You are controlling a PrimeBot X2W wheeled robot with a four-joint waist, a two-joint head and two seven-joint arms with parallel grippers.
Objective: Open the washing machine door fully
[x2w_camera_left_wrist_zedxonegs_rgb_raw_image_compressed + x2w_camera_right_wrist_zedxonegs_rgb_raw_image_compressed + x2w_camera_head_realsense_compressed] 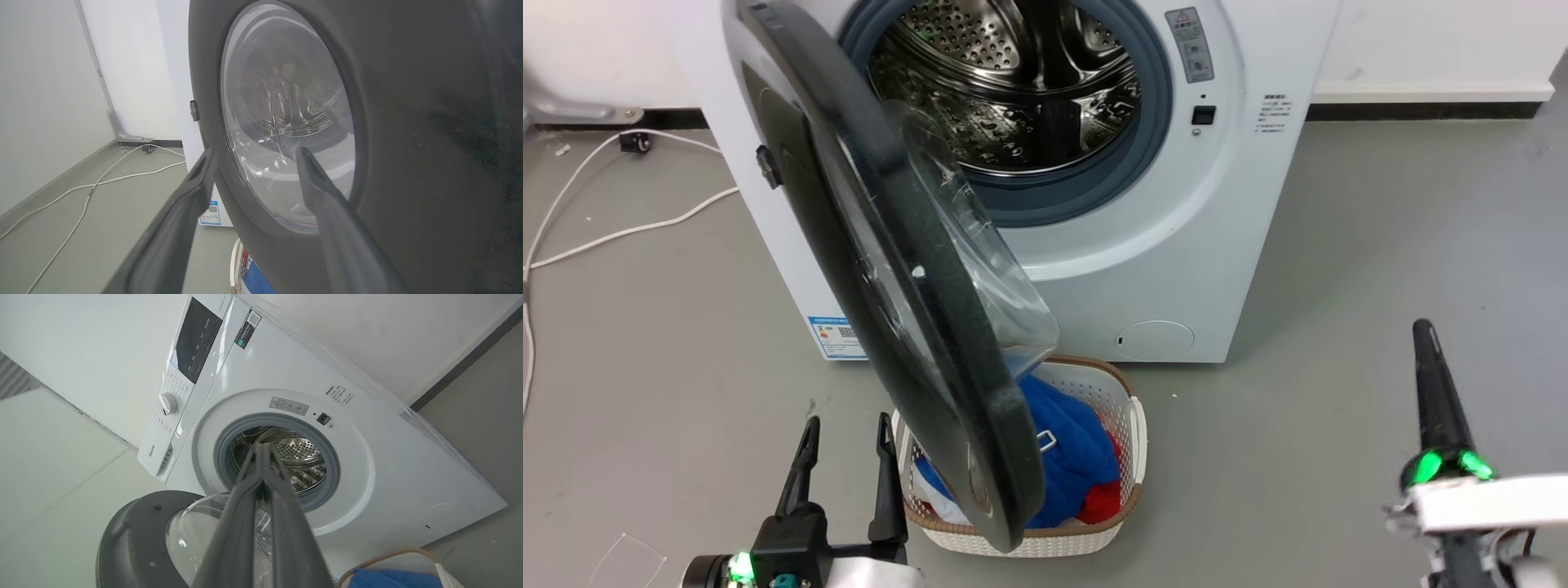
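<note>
Got the washing machine door (pixel 956 359) sticking out roughly square to the machine front, so only partway open by the look of it. Sits just right of the left gripper (pixel 847 420), outer face turned toward it, close but apparently not touching. Nothing held there, fingers spread wide. Lies well off to the left of the right gripper (pixel 1423 331), pinched closed on nothing. Looks like a job for the nearer left one: probably pinch the rim at the free edge and draw it leftward, away from the drum (pixel 1021 90). Worth minding the laundry basket (pixel 1137 425) right under that edge.
</note>
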